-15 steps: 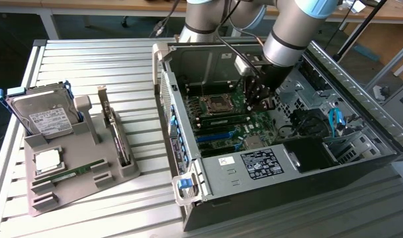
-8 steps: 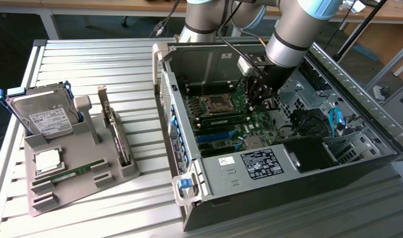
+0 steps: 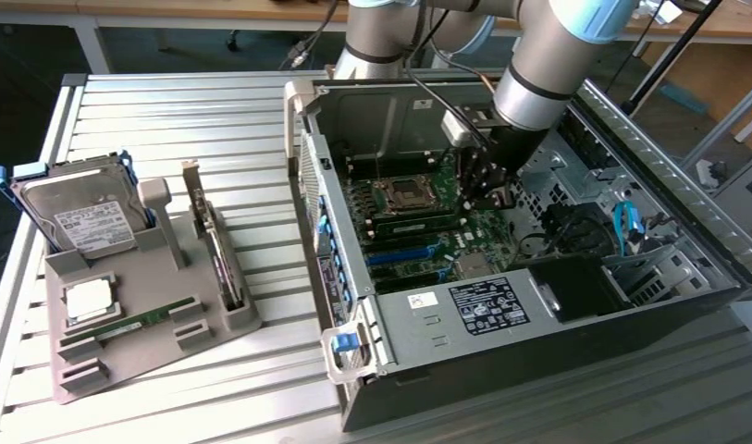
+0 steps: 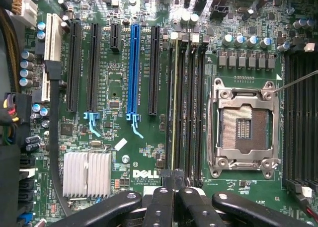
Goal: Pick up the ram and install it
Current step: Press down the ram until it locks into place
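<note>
My black two-fingered tool (image 3: 493,190) hung inside the open black metal computer case (image 3: 474,388), close above the green motherboard (image 4: 124,152). Its fingers were clenched almost together, and I could see nothing held between them. In the wrist view the tool (image 4: 176,180) sat at the end of the long black memory slots (image 4: 191,113). A thin pale edge ran along one slot, and it was the upper edge of the ram.

The ram (image 3: 145,318), a long, narrow, flat green circuit-board stick, stood in a memory slot on the motherboard. That put it inside the case, with my tool right at its end. Another such stick lay in the grey plastic holder tray, just beside a square silver processor chip (image 3: 88,298).

I judged the ram light and stiff, but fragile. The board would not bend safely, and its chips and contact edge should not be squeezed or scraped. The best hold seemed to be across its thin flat faces near the middle of the upper long edge, firmly enough that the smooth board would not slip.
</note>
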Controlling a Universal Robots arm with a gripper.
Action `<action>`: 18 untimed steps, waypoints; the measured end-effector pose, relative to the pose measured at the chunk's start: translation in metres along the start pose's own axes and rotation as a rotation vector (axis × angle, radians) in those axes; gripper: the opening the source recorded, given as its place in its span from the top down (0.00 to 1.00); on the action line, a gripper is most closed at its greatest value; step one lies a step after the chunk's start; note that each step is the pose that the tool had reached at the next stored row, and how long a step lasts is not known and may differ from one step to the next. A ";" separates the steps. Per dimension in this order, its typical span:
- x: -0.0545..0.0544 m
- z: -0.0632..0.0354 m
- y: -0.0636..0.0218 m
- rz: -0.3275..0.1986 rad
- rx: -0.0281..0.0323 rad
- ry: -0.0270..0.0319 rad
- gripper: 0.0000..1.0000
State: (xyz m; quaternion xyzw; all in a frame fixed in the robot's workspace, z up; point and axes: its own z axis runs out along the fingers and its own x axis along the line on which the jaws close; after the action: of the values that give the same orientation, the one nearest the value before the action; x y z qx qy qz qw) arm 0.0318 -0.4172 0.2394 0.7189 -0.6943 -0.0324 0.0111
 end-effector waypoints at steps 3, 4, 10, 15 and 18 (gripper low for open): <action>0.000 0.0037 -0.0002 -0.004 -0.0009 0.0002 0.88; 0.000 0.0043 -0.0003 -0.005 -0.0010 0.0002 0.88; 0.000 0.0081 -0.0006 -0.012 -0.0018 0.0010 0.88; 0.000 0.0088 -0.0007 -0.014 -0.0019 0.0011 0.88; 0.000 0.0051 -0.0005 -0.015 -0.0017 0.0002 0.88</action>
State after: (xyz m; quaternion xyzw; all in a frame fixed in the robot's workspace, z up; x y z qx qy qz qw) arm 0.0320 -0.4171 0.2342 0.7239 -0.6890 -0.0330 0.0115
